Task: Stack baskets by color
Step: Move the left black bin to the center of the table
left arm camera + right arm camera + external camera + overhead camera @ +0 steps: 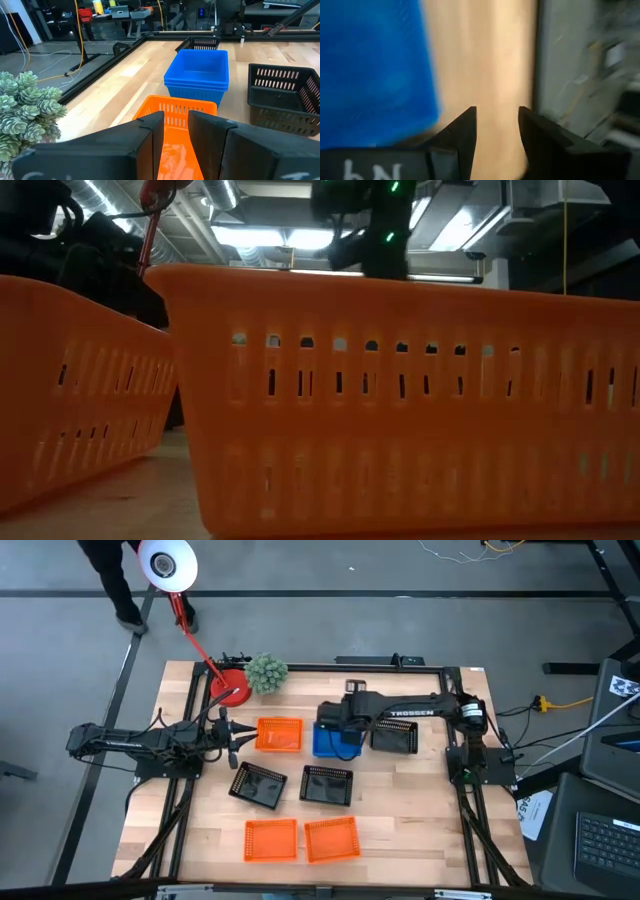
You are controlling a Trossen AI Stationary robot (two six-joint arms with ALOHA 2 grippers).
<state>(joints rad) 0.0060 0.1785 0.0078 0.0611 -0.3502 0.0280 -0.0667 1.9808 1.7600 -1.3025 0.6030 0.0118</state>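
A stack of blue baskets (337,743) (197,70) rests on the table's middle. An orange basket (279,734) (175,112) lies to its left and a black basket (395,737) to its right. Two more black baskets (258,785) (327,785) sit nearer, and two orange baskets (271,839) (332,839) (400,400) lie by the near edge. My right gripper (330,720) (497,112) hovers open over the blue stack's far side, tipped down, with nothing between its fingers. My left gripper (232,743) (176,117) waits open at the left, just short of the orange basket.
A fuzzy green ball plant (266,672) (25,110) and a red lamp base (230,688) stand at the far left of the table. A person's legs (120,590) show on the floor beyond. Dark frame rails (180,820) run along the table's sides.
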